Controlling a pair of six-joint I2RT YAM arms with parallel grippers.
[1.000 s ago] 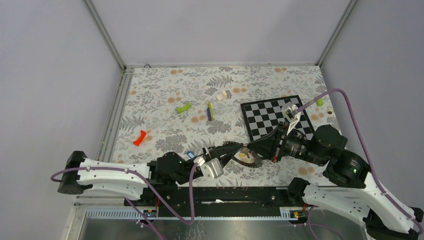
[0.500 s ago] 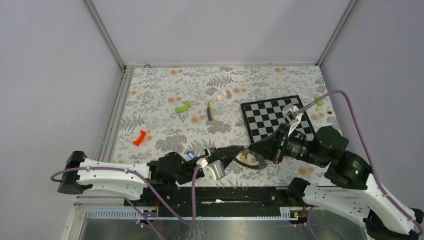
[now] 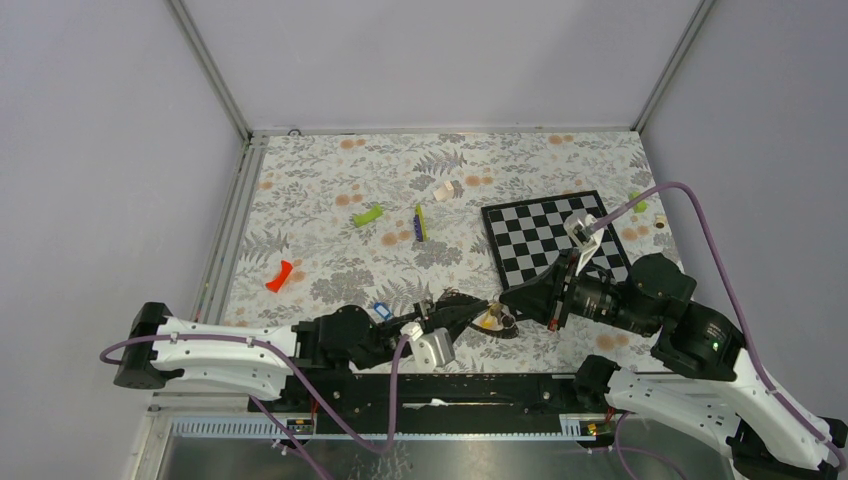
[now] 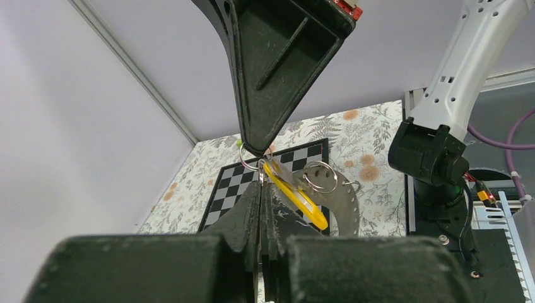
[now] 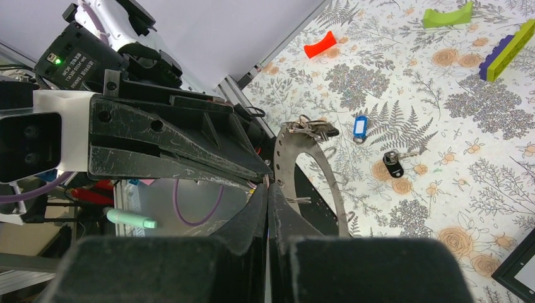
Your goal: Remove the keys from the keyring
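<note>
Clenched, both pairs of jaws, tip to tip. Left gripper (image 4: 260, 184) pinches the rim of the large silvery-grey metal keyring hoop (image 5: 281, 158) and holds it on edge above the floral table cloth (image 5: 429, 113). Right gripper (image 5: 268, 189) is shut on the small wire loop of the yellow-tagged key (image 4: 296, 194). That is my best reading, since the fingertips crowd the spot.

Risks, as judged:
- A pull on the thin wire loop may slip out of the pinch, and the yellow-tagged key would swing back on the hoop.
- A hard or skewed pull could wrench the hoop from the left gripper and drop it.
- The fingertips are almost touching, so a small misaim knocks one against the other.
- The bunch of remaining keys (image 5: 313, 130) at the hoop's far side could slide round and foul the work.

Count:
- One hoop.
- One yellow-tagged key in hand.
- A bunch on the hoop, number unclear.
- Two keys lying loose on the cloth: blue-tagged key (image 5: 359, 126), black-tagged key (image 5: 392, 165).
- One red block (image 5: 320, 45), two lime-green blocks (image 3: 368, 215) (image 3: 638, 204), one yellow-green and purple stick (image 3: 420, 222), one checkered board (image 3: 545, 235).
</note>
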